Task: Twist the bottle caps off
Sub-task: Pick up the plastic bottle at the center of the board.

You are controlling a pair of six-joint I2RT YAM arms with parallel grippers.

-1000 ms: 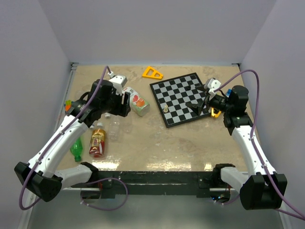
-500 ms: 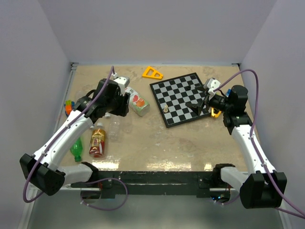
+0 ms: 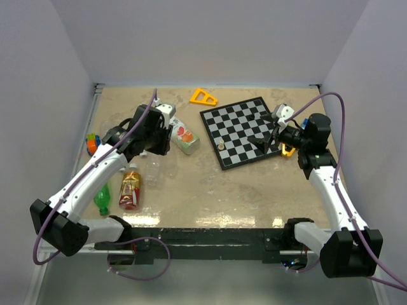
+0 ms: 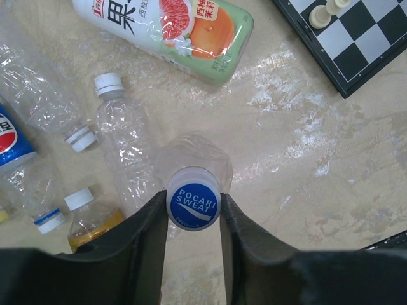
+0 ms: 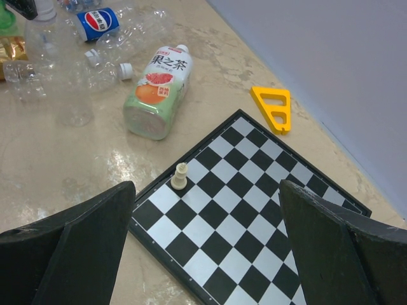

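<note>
Closest to the near edge, toward the left edge, a green bottle (image 3: 102, 199) and a red-yellow labelled bottle (image 3: 130, 189) lay flat on the tabletop (image 3: 210, 190). Just beyond them a crumpled clear bottle (image 4: 124, 136) lay on its side with its white cap (image 4: 109, 83) on. Beside it stood an upright clear bottle (image 4: 198, 154). The left jaws were closed on its blue cap (image 4: 193, 205), one finger pressed against each side. A cola-labelled bottle (image 4: 9, 136) lay toward the left edge. Farther back, a white-green-orange labelled bottle (image 4: 172, 32) lay on its side, its base toward the chessboard (image 3: 245, 130). The board filled the far right part of the tabletop, and a pale chess piece (image 5: 180, 176) stood near its near-left edge. The right jaws hung above the board's right side, spread wide and holding nothing. A yellow triangle (image 3: 203, 97) lay near the far edge.
</note>
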